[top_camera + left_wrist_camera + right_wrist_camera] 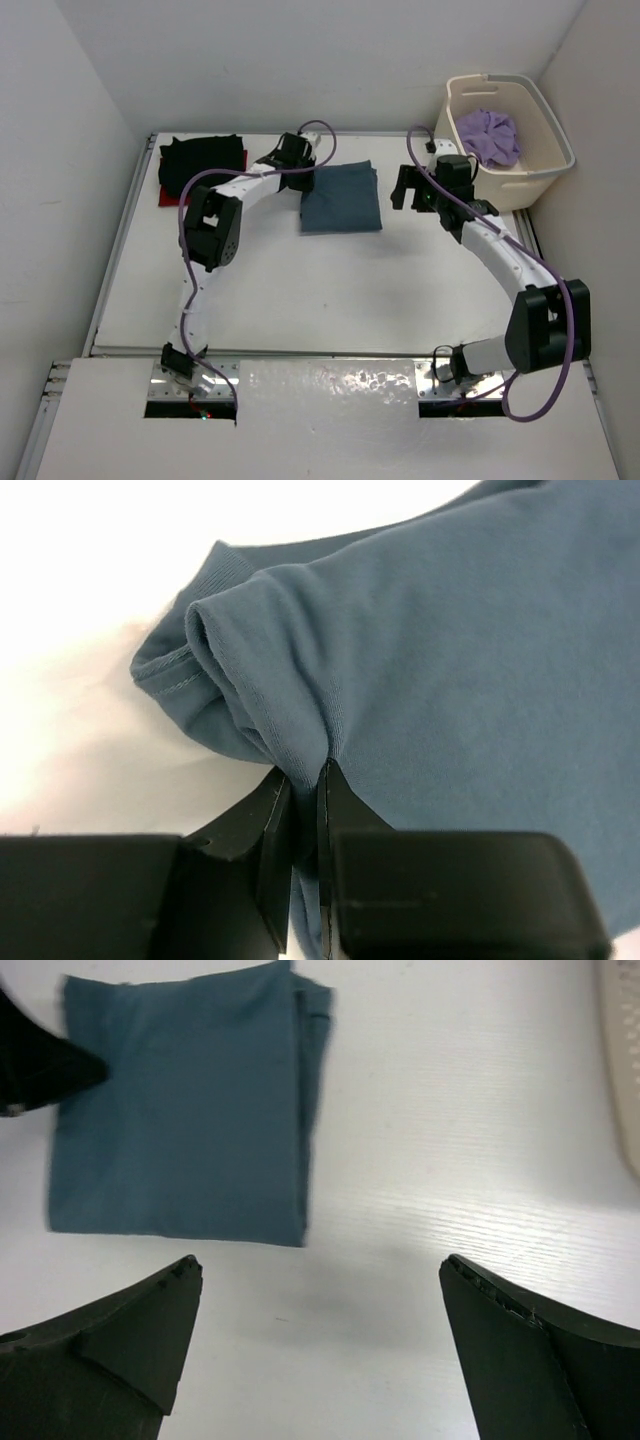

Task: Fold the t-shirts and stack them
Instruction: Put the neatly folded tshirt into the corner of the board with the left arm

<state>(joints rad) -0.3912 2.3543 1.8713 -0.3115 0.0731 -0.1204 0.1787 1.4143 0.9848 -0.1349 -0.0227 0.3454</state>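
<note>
Table point(330, 290) inspected from three views. The teal-blue t-shirt point(340, 197) lies folded into a flat rectangle near the middle of the far half of the table, its layered edges showing along its right side in the right wrist view. The left gripper point(303, 785) is at the shirt's far left corner. Its jaws are drawn together on a pinched ridge of the teal cloth, and the fabric puckers upward from the fingertips while the hem lies on the table just beyond. The right gripper point(320, 1265) hangs above bare table just to the right of the same shirt, with its jaws spread wide and nothing between them. It is clear of the cloth. The black t-shirt point(203, 158) sits folded at the far left corner of the table on top of the red t-shirt point(172, 196), of which only an edge shows at the near left. The lavender t-shirt point(490, 135) lies bunched and unfolded inside the cream laundry basket point(555, 160) at the far right corner. The basket stands close behind the right gripper.
</note>
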